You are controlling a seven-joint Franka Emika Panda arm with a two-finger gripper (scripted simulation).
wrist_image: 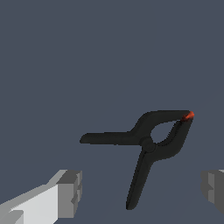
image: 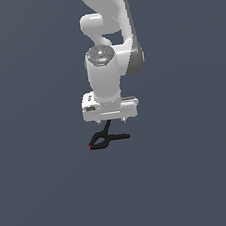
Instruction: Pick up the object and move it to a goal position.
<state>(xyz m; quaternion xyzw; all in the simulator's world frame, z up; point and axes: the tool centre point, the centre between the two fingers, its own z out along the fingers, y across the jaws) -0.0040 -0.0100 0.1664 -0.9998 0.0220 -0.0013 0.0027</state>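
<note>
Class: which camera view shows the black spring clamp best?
The wrist view: the clamp spans about half the frame's width, both handles and red tip clear. In the exterior view it is small, one handle running up under the gripper.

The white arm (image: 107, 45) hangs down from the top middle of the frame. Its end effector (image: 113, 121) sits just above a small black clamp (image: 107, 139) slightly below centre, with short fingertips (image: 124, 119) apart. The clamp lies flat on the plain grey surface (image: 50, 194), red tip at lower left.
</note>
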